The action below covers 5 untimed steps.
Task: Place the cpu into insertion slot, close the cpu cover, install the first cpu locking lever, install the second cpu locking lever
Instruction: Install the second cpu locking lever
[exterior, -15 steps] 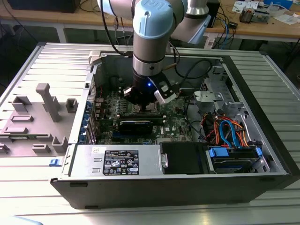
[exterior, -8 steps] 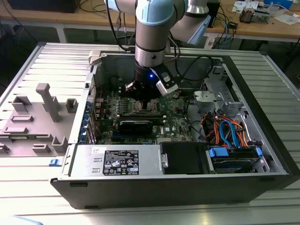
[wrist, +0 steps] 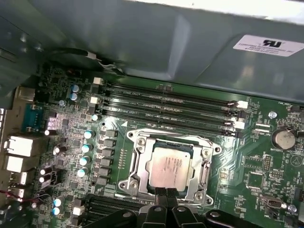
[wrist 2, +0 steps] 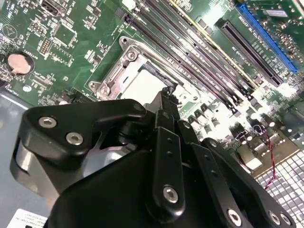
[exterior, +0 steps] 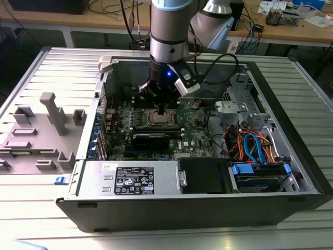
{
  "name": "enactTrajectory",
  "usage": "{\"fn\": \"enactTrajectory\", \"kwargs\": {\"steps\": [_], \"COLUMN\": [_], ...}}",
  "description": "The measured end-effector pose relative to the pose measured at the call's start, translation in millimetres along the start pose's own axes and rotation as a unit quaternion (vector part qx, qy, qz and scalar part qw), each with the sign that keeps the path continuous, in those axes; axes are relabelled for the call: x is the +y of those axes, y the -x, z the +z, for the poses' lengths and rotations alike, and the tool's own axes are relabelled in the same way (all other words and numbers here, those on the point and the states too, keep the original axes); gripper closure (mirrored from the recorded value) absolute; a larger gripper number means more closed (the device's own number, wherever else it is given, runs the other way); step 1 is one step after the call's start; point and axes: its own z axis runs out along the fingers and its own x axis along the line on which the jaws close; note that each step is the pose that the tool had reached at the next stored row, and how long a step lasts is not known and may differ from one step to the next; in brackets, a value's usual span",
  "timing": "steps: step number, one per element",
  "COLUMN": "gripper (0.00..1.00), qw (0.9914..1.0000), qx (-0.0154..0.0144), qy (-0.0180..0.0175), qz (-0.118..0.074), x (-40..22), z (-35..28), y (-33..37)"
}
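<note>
Fingers (wrist: 166,192) pressed together, gripping nothing, hover at the edge of the cpu (wrist: 172,167) seated in the insertion slot (wrist: 134,164).

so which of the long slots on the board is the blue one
The blue slot in the second wrist view, the one farthest from the cpu. The long memory slots between them are all black.

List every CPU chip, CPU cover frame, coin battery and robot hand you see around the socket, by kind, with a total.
cpu: 1
cpu cover: 1
coin battery: 1
hand: 1
Total: 4
</note>
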Motion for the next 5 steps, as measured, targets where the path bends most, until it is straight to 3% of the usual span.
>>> {"fn": "enactTrajectory", "kwargs": {"steps": [5], "gripper": [0.89], "qw": [1.00000], "qx": [0.0000], "qy": [0.0000], "qz": [0.000], "x": [0.0], "z": [-1.3], "y": [0.0]}}
